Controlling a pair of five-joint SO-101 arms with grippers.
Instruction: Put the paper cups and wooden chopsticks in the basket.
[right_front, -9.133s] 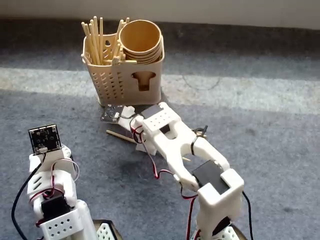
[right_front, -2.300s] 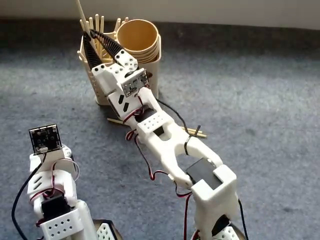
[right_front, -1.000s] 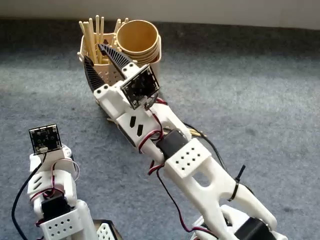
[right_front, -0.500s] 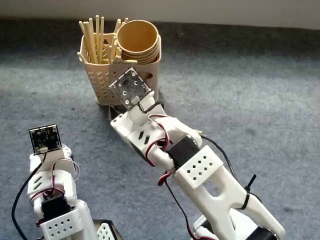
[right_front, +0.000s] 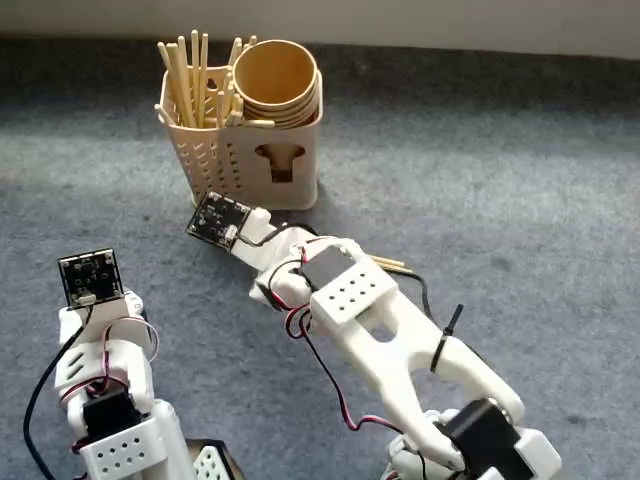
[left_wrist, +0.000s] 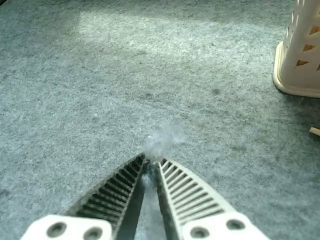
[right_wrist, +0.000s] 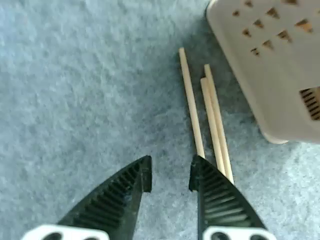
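1. The basket (right_front: 240, 160) stands upright at the far side of the grey carpeted worktop (right_front: 520, 200).
2. The paper cups (right_front: 281, 78) are nested in one stack in the basket's right half, mouths up.
3. The standing chopsticks (right_front: 188, 75) are on end in the basket's left half. Their long axes are near vertical, the tips up and fanned a little.
4. Three loose chopsticks (right_wrist: 211, 120) lie flat on the worktop just beside the basket's foot. They are side by side and nearly parallel, one set a bit apart from the other two. Their long axes run from the right claw toward the basket's base.
5. The right claw (right_wrist: 170, 167) is low over the worktop, partly open and empty. One fingertip overlaps the near end of the single stick; can't tell if they touch. The right arm (right_front: 360, 300) lies across the sticks in the high view.
6. The left claw (left_wrist: 151, 162) has its tips pressed together and holds nothing, above bare worktop and well apart from the basket. The left arm (right_front: 100, 380) is at the near left.
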